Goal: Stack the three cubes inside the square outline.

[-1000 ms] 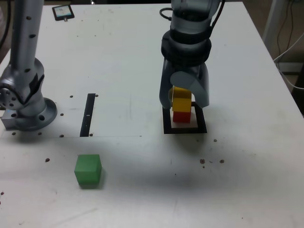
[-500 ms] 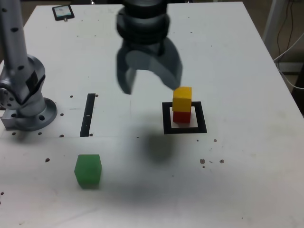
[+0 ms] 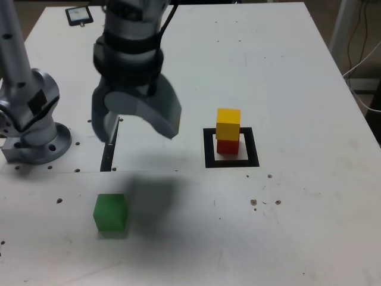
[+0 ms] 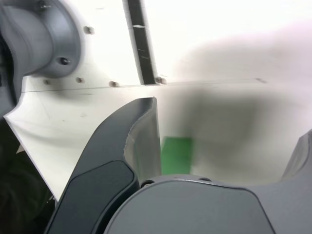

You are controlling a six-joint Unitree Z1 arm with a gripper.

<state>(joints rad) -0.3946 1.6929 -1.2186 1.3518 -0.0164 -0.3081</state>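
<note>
The yellow cube sits on the red cube inside the square outline, right of centre in the exterior view. The green cube lies alone near the front at the exterior view's left. My gripper hangs open and empty above the table, up and slightly right of the green cube, well apart from the stack. In the wrist view the green cube shows just beside one dark finger, inside the spread of my gripper.
A thin black strip lies on the table partly under the gripper, also seen as the strip in the wrist view. The arm's grey base stands at the exterior view's left. A small dark device lies at the back left.
The gripper rose and swung toward the exterior view's left. The two-cube stack stayed in place.
</note>
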